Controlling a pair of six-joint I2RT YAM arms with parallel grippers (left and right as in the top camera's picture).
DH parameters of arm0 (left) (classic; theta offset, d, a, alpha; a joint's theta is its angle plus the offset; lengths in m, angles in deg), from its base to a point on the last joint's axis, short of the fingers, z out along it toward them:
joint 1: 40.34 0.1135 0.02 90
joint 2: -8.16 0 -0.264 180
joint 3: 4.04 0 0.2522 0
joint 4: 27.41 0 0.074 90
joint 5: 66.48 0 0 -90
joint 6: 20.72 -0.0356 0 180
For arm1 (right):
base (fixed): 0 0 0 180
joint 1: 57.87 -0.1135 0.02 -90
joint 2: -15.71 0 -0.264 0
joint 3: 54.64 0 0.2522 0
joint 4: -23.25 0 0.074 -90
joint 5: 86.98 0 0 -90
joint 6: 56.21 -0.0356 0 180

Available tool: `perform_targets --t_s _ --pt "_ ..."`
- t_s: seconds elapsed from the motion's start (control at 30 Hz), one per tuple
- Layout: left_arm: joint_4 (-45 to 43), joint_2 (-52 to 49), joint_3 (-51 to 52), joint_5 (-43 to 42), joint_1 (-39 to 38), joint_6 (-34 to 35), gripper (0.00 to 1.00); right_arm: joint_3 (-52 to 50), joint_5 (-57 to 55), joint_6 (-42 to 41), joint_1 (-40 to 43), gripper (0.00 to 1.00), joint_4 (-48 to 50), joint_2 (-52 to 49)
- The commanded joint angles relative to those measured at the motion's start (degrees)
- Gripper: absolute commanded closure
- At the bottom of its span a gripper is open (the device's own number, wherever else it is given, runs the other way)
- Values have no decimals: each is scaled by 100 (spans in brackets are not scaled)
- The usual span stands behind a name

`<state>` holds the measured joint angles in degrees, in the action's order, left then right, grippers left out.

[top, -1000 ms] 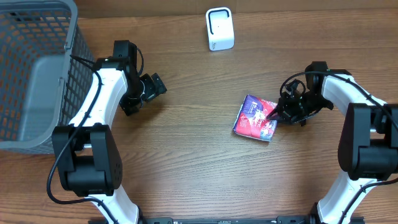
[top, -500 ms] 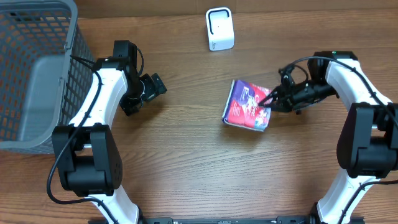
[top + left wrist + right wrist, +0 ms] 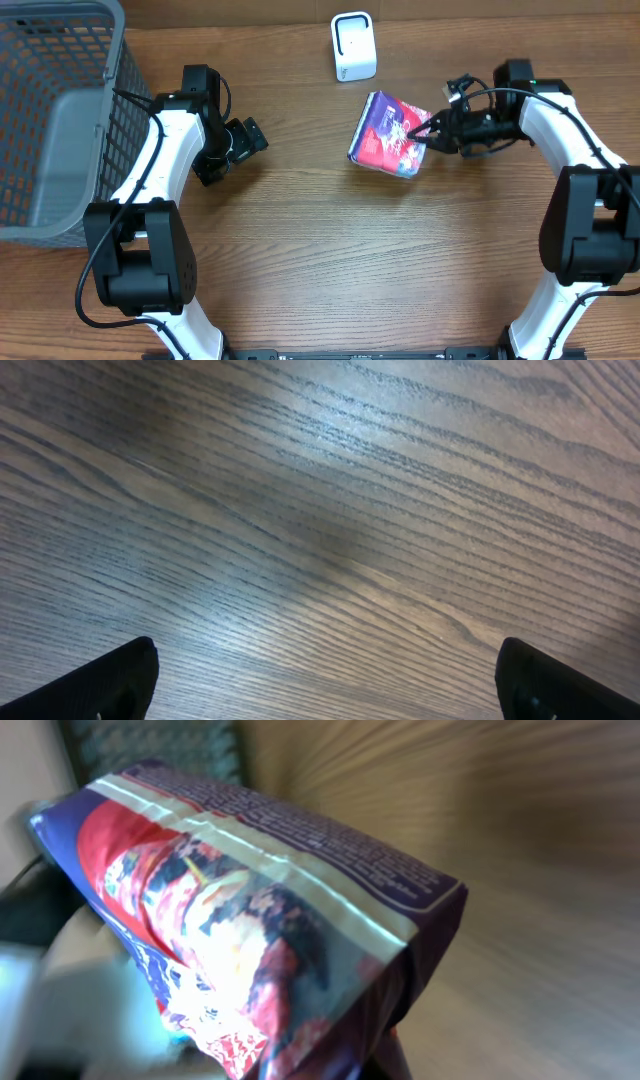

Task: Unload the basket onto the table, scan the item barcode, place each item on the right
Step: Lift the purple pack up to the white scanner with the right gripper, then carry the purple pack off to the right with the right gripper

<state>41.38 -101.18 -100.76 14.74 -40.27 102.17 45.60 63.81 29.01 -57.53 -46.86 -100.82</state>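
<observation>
A grey mesh basket (image 3: 50,120) stands at the left edge of the wooden table (image 3: 320,270), its solid grey floor showing; a white scanner (image 3: 353,46) stands at the far edge; near it, slightly right, a purple and red snack packet (image 3: 388,135) is pinched at its right edge by the clenched right gripper (image 3: 432,131); the left gripper (image 3: 243,141) hangs spread wide over bare wood near the basket.
</observation>
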Motion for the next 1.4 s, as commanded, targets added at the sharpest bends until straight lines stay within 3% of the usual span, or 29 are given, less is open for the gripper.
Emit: perform_targets --t_s 0.0,0.27,0.47,0.63,0.87,1.2,1.37 --pt "0 -7 33 37 -11 -55 0 415 -1871 -2118 -350 96 645 15" --pt "0 -7 33 35 -11 -55 0 1709 -3047 -3604 -866 96 2839 15" --pt "-2 -7 33 35 -11 -55 0 1753 -3552 -4828 -1014 96 4701 -286" --pt "0 -7 33 35 -11 -55 0 1755 -3567 -5545 -1014 96 5578 -890" --pt "0 -7 33 37 -11 -55 0 1755 -3453 -5694 -1025 96 5622 -1508" --pt "0 -7 33 35 -11 -52 0 2061 -3056 -5316 -1034 96 5490 -1469" --pt "0 -7 33 35 -11 -55 0 2789 -3985 -4454 -796 96 3700 -883"
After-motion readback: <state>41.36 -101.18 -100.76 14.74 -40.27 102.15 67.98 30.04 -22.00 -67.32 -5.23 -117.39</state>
